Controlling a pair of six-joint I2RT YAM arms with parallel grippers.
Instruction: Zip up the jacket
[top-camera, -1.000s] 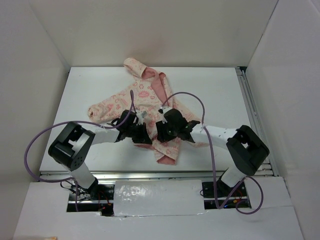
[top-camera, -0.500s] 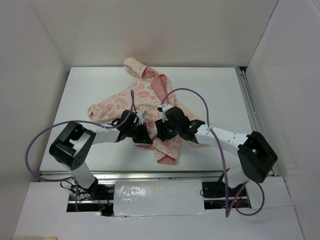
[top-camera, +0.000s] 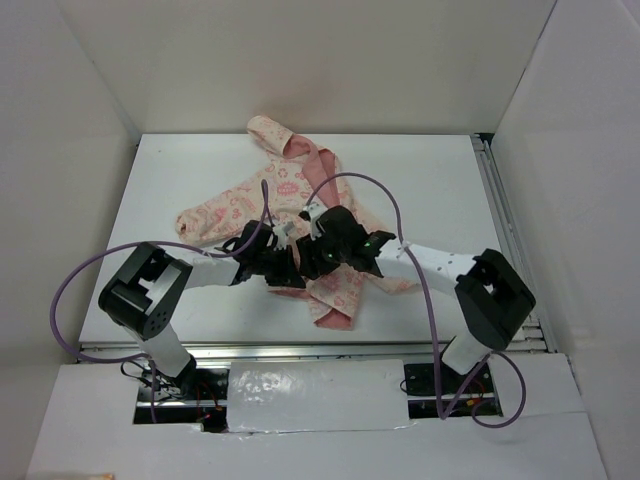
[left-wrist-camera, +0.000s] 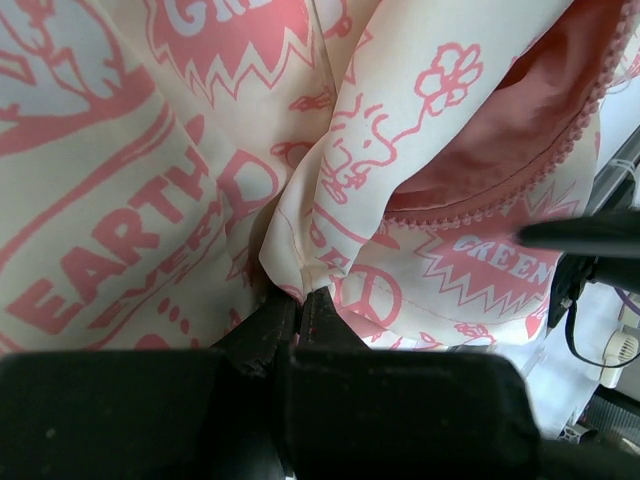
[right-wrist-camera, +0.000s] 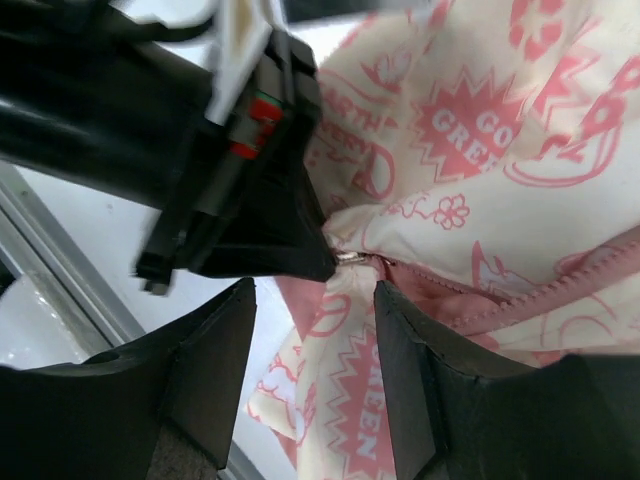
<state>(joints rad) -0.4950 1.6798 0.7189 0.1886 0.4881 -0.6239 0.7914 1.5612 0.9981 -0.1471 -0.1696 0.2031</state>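
**Q:** While both arms reach inward, what surrounds them?

**A:** A white worktop (top-camera: 440, 190), closed in by plain white walls (top-camera: 320, 60) at the back and both sides.

**Q:** What differs from a second ago?

**A:** The right claw (right-wrist-camera: 312, 300) has shifted left and now sits close beside the left claw (left-wrist-camera: 295, 303). Its purple cable (top-camera: 360, 183) arches further left. The jacket (top-camera: 300, 195) lies where it lay.

**Q:** How is the jacket oriented?

**A:** It lies at mid-worktop with its long axis running far to near. The hood (top-camera: 275, 135) points toward the back wall and the hem (top-camera: 335, 312) toward the arm bases, skewed slightly right. One sleeve (top-camera: 205, 218) spreads out to the left.

**Q:** And the claws?

**A:** The left claw is pinched tight on a fold of the jacket's printed fabric. The right claw stands partly open and grips nothing. The metal zipper pull (right-wrist-camera: 347, 258) lies just ahead of its gap, touching neither finger.
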